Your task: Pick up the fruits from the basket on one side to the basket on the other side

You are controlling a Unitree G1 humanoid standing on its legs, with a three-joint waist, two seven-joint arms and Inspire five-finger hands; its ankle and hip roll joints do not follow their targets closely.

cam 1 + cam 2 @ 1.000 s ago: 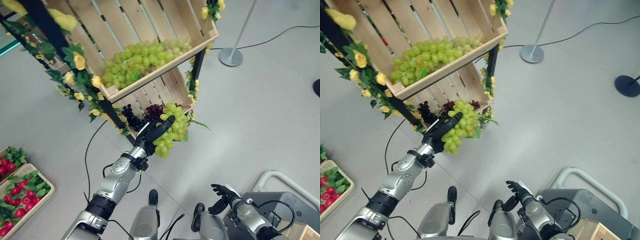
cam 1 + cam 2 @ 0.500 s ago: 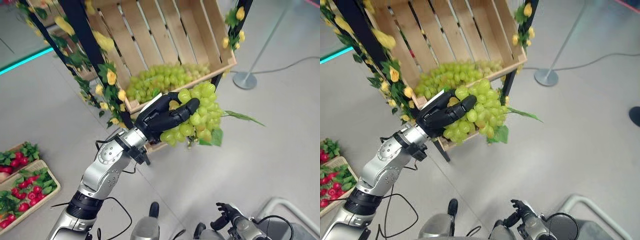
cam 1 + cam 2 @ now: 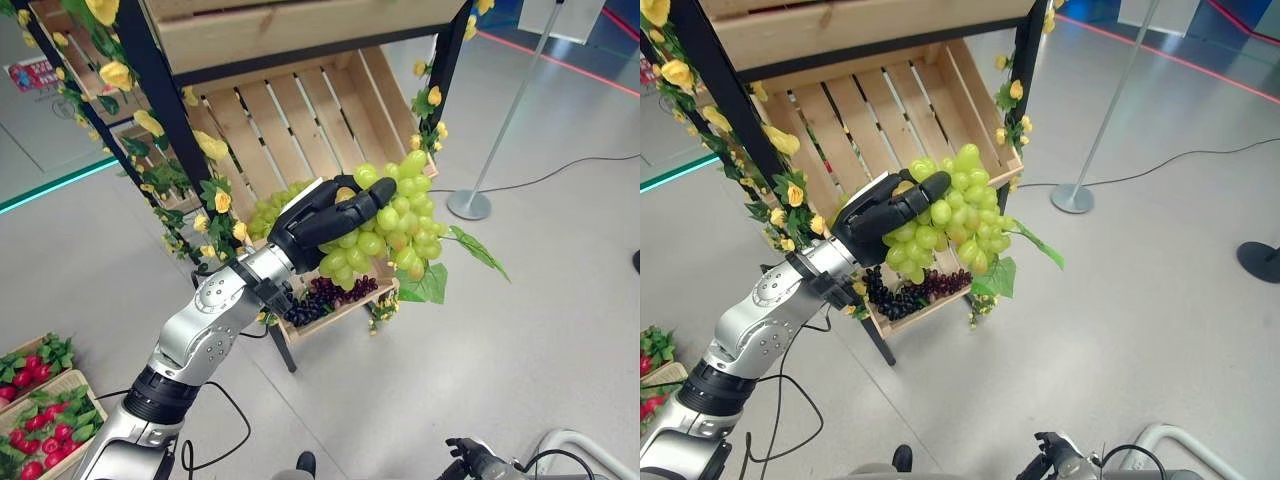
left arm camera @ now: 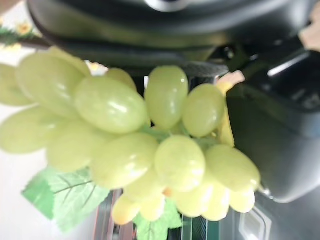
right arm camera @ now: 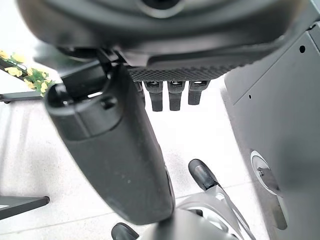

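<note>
My left hand [image 3: 318, 216] is raised in front of the wooden shelf and is shut on a bunch of green grapes [image 3: 398, 214] with a green leaf hanging under it. In the left wrist view the grapes [image 4: 165, 150] sit tight against the dark palm [image 4: 150, 20]. Behind the hand, a tilted wooden crate [image 3: 300, 120] holds more green grapes [image 3: 270, 207]. A lower crate [image 3: 342, 311] holds dark grapes [image 3: 325, 293]. My right hand [image 3: 468, 462] hangs low, relaxed and holding nothing, with its thumb [image 5: 115, 145] standing out.
The black shelf frame is trimmed with yellow flowers [image 3: 215, 148]. Baskets of red strawberries [image 3: 40, 440] lie on the floor at lower left. A metal pole on a round base [image 3: 468, 203] stands to the right of the shelf. A pale rail [image 3: 585, 441] shows at lower right.
My left hand closed on the green bunch at the lower crate and lifted it up in front of the upper crate. The camera has tilted upward.
</note>
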